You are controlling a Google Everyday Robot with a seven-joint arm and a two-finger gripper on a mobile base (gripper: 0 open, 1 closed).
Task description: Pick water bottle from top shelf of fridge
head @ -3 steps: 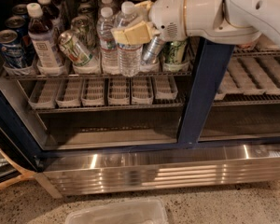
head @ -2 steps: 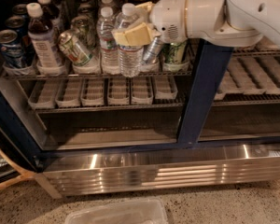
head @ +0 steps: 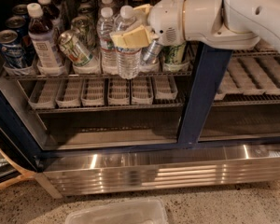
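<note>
The white arm reaches in from the right, and its gripper [head: 132, 26] is closed on the water bottle [head: 128, 55], one pale yellow finger [head: 130, 36] lying across the front of the bottle just under its shoulder and the other behind the neck. The bottle stands upright at the front of the top shelf [head: 177, 73] of the fridge [head: 203, 92], white cap up, its base level with the rack's front edge; I can't tell whether it rests on the rack or hangs just clear of it. A second clear bottle [head: 106, 41] stands just beside it on the left. Further left a can [head: 74, 48] leans over, then a bottle of dark liquid [head: 42, 38] and a blue can [head: 9, 48]. Right of the gripper a green can [head: 177, 55] stands by the blue door post. The lower rack [head: 102, 91] carries pale trays in a row, with the ribbed steel panel [head: 154, 171] beneath
</note>
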